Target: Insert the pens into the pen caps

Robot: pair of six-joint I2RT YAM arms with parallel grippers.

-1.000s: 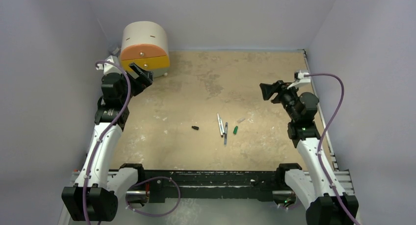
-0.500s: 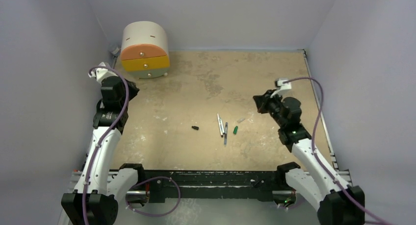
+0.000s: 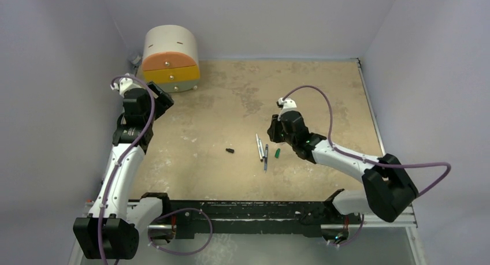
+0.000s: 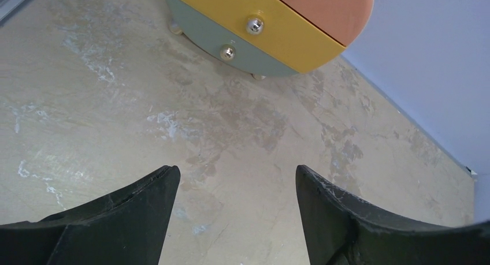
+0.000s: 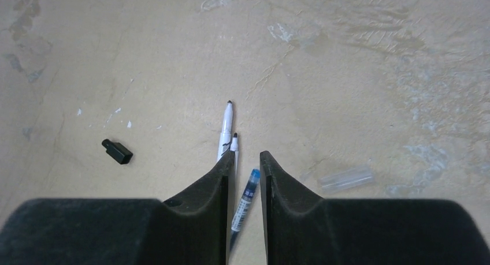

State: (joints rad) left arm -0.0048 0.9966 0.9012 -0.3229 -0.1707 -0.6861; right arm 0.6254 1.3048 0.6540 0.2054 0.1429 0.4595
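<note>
Three thin pens [image 3: 262, 149] lie close together mid-table. In the right wrist view two are white [image 5: 225, 132] and one carries a blue label [image 5: 245, 201]. My right gripper [image 3: 270, 132] hovers just over them, its fingertips [image 5: 247, 155] a narrow gap apart and gripping nothing; the blue-labelled pen shows through the gap on the table below. A black cap [image 3: 230, 150] [image 5: 117, 152] lies to the left, a green cap [image 3: 277, 153] just right of the pens, and a clear pale cap [image 5: 346, 179] to the right. My left gripper [image 3: 164, 97] [image 4: 237, 175] is wide open and empty, far from the pens.
A round drawer unit [image 3: 170, 57] [image 4: 271, 28] with orange, yellow and grey-green fronts stands at the back left, just ahead of the left gripper. Pale walls enclose the table on three sides. A black rail [image 3: 248, 210] runs along the near edge.
The right arm has swung left and down from the right side to over the pens, its jaws narrowing. The left gripper shut and opened again, staying near the drawer unit.
</note>
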